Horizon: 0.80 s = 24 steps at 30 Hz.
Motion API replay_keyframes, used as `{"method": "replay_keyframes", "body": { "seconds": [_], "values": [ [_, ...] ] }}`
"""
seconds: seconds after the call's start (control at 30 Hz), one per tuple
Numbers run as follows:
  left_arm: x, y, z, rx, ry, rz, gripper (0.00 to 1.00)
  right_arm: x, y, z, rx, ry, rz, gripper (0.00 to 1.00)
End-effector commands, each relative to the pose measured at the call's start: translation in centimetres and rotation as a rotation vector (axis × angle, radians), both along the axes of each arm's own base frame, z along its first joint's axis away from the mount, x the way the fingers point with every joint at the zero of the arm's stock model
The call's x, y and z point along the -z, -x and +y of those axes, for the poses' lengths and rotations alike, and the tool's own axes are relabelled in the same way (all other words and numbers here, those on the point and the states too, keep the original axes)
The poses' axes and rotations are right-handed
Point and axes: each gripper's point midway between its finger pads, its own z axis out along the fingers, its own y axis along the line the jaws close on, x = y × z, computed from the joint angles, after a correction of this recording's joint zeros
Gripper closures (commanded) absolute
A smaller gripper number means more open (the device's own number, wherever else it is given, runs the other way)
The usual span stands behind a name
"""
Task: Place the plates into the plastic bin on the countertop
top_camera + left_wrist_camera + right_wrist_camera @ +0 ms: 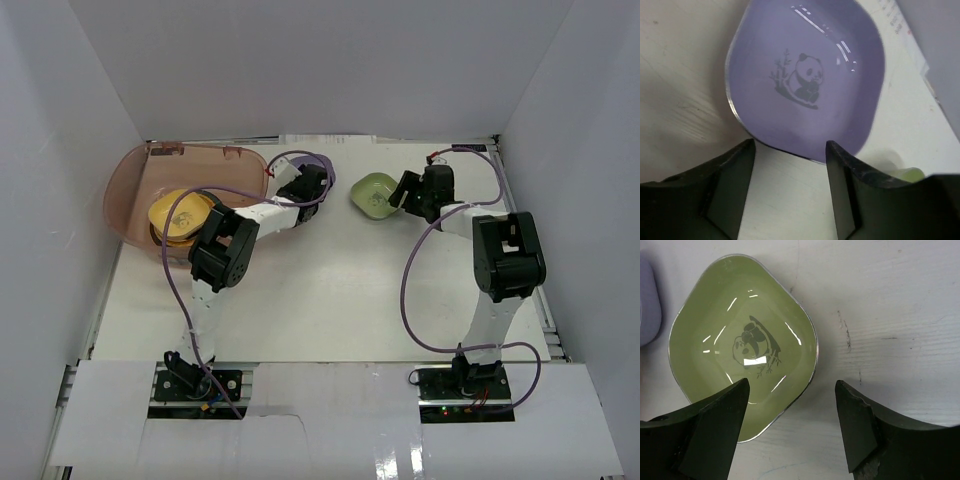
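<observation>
The left gripper (790, 149) hung spread and empty with the purple plate (805, 75) flat on the countertop (680, 100) just ahead, its near rim entering the gap, while the equally spread right gripper (792, 390) faced the green plate (740, 345) ahead-left.

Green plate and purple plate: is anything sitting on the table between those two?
Nothing. In the right wrist view only a bare strip of white countertop separates the green plate from the purple plate; the top view agrees.
</observation>
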Motion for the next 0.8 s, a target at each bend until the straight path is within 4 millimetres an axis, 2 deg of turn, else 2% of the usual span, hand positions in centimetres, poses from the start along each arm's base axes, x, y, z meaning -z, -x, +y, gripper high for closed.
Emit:
{"method": "replay_keyframes", "body": {
  "seconds": [0.0,0.03,0.07,0.17,0.2,0.3,0.33,0.37,0.43,0.47,0.53,0.57,0.67,0.7,0.77],
  "values": [
    [1.0,0.0,1.4,-0.048,0.004,0.033,0.33,-1.1,-1.4,0.4,-0.002,-0.033,-0.033,0.25],
    [1.3,0.2,1.4,-0.045,0.003,0.039,0.37,-0.9,-1.3,0.3,0.004,-0.033,-0.028,0.26],
    [1.6,0.3,1.3,-0.038,0.008,0.047,0.47,-0.8,-1.2,0.2,0.009,-0.032,-0.026,0.28],
    [2.3,0.7,0.9,-0.015,0.013,0.067,0.62,-0.4,-0.9,-0.3,0.032,-0.016,-0.020,0.34],
    [2.6,1.1,0.7,-0.006,0.007,0.075,0.72,-0.4,-0.7,-0.4,0.037,-0.014,-0.019,0.36],
    [2.1,1.7,0.2,0.016,-0.002,0.070,0.87,-0.2,-0.5,-0.8,0.048,-0.012,-0.016,0.43],
    [1.9,2.0,0.3,0.031,-0.015,0.069,0.97,0.1,-0.3,-1.0,0.053,-0.011,-0.010,0.45],
    [1.6,2.1,0.0,0.044,-0.017,0.064,1.00,0.2,-0.2,-1.2,0.057,-0.009,-0.007,0.54],
    [0.7,2.4,-0.4,0.068,-0.016,0.052,1.00,0.3,0.3,-1.8,0.075,-0.015,0.001,0.65],
    [-0.6,2.6,-0.3,0.087,-0.020,0.030,1.00,0.1,0.2,-2.4,0.089,-0.020,-0.007,0.72],
    [-3.0,2.5,-0.9,0.120,-0.001,-0.036,1.00,-0.5,0.3,-3.1,0.101,-0.023,-0.022,0.76],
    [-5.6,2.6,-1.0,0.140,0.004,-0.091,1.00,-0.6,0.3,-3.2,0.103,-0.021,-0.026,0.82],
    [-9.2,3.3,-0.3,0.166,-0.016,-0.162,1.00,-1.7,0.4,-3.5,0.108,-0.020,-0.048,0.89],
    [-12.8,3.4,0.0,0.167,0.005,-0.237,1.00,-2.3,0.4,-3.5,0.105,-0.021,-0.062,0.90],
    [-15.5,4.0,0.9,0.182,-0.017,-0.285,1.00,-2.7,0.6,-3.6,0.108,-0.021,-0.070,0.92]
  ]
}}
